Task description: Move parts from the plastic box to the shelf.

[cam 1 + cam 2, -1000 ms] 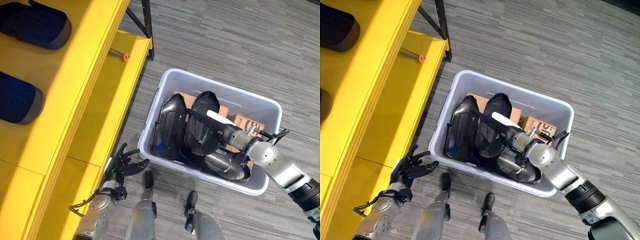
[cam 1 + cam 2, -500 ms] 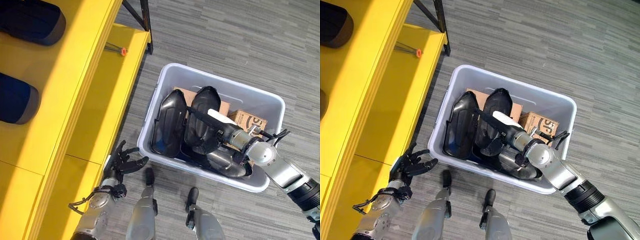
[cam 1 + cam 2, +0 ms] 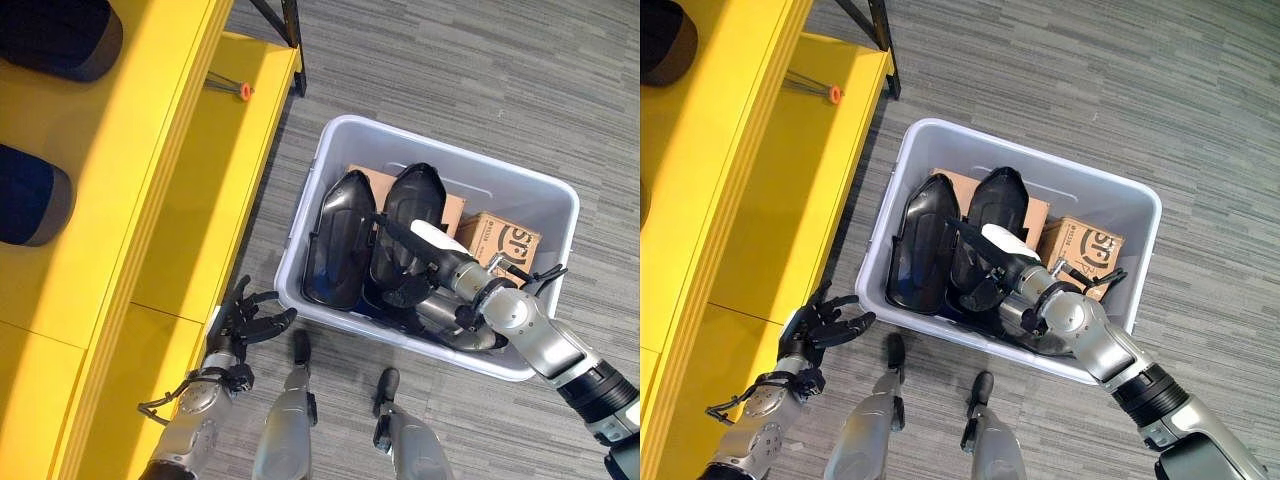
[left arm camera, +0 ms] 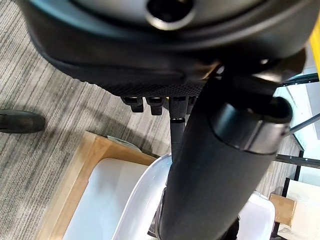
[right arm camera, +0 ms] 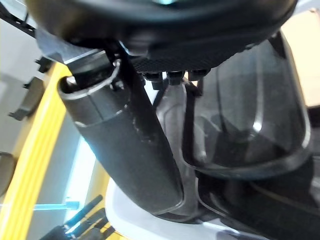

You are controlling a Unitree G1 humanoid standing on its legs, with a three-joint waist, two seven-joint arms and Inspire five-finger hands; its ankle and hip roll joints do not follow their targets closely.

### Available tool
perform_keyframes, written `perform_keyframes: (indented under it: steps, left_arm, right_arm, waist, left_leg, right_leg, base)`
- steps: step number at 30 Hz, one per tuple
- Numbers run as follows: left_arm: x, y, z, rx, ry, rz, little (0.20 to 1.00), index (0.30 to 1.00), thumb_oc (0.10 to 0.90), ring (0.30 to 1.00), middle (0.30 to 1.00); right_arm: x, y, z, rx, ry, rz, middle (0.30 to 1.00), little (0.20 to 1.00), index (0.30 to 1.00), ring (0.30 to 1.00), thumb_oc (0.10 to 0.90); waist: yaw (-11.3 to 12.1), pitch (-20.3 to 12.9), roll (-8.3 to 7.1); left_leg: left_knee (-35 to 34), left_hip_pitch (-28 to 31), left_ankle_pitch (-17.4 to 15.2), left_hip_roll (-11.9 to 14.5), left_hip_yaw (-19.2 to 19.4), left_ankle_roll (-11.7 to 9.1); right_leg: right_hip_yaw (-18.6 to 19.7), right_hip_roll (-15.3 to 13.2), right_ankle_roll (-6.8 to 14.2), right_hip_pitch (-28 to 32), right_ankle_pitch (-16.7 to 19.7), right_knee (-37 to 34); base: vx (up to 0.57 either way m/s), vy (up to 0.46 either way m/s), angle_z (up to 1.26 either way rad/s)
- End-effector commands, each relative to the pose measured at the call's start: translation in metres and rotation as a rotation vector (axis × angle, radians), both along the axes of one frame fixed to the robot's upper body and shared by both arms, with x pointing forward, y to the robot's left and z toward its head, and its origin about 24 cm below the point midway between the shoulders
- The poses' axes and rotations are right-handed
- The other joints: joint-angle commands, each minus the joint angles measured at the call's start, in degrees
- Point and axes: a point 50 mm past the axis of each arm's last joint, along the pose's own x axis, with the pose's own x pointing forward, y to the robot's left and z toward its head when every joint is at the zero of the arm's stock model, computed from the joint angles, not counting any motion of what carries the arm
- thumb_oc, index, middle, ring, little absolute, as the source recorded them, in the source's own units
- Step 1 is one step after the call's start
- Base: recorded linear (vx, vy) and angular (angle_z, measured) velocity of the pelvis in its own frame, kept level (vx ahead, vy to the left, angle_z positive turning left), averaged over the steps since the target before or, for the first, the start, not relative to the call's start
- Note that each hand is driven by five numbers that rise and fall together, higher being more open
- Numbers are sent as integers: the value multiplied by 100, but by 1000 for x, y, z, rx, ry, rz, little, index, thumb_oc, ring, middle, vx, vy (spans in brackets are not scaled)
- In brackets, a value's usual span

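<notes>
Glossy black moulded plastic parts (image 3: 385, 245), 2 curved shells standing side by side, sit in the pale grey plastic box (image 3: 545, 195) on the carpet, beside brown cardboard cartons (image 3: 500, 240). Over the last second the right hand (image 3: 405, 262) has pressed further onto the shell nearer the cartons; its fingers are open, not clamped. No lift looks close yet. Beside the box, the left hand (image 3: 245, 320) hovers with fingers spread by the smooth yellow shelf (image 3: 150, 180).

Glossy black shell parts (image 3: 345, 240) — upright in grey plastic box (image 3: 330, 165) — beside yellow shelf (image 3: 190, 180).
</notes>
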Motion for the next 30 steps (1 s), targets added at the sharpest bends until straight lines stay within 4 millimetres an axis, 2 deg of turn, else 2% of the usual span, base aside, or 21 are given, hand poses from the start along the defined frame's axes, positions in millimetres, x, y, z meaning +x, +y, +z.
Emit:
perform_keyframes:
  steps: [1,7,15,22,30]
  left_arm:
    - [3,-28,14,-78,-97,-82,1000,1000,900,1000,1000]
    - [3,-28,15,-75,-104,-77,1000,1000,900,1000,1000]
    - [2,-27,15,-76,-101,-68,1000,1000,900,1000,1000]
    - [4,-27,17,-76,-114,-64,1000,1000,900,1000,1000]
    - [4,-26,19,-69,-119,-61,1000,1000,900,1000,1000]
  right_arm:
    - [-2,10,43,15,-215,65,1000,1000,1000,1000,900]
    - [-1,7,37,36,-206,33,1000,1000,1000,1000,900]
    - [-4,1,18,51,-161,-15,1000,1000,1000,1000,900]
    - [-4,1,16,58,-164,-26,1000,1000,1000,1000,900]
    - [0,-2,22,44,-202,-53,1000,1000,1000,1000,900]
  waist:
    - [-230,60,-17]
    - [-237,113,6]
    - [-253,138,39]
    - [-267,234,54]
    - [-247,355,112]
  left_leg:
    - [412,-49,-268,462,-57,-380]
    - [401,-79,-256,442,-63,-373]
    - [404,-115,-253,439,-69,-364]
    - [540,-180,-322,447,-95,-348]
    - [768,-360,-406,456,-155,-337]
  right_leg:
    - [135,-402,142,-347,548,-338]
    - [133,-408,142,-383,553,-321]
    - [132,-406,145,-433,539,-286]
    - [161,-411,114,-518,444,-81]
    - [172,-419,70,-716,269,280]
  base:
    - [-5,-2,-4]
    - [0,0,0]
    - [0,0,0]
    - [0,-1,0]
    - [0,-2,0]
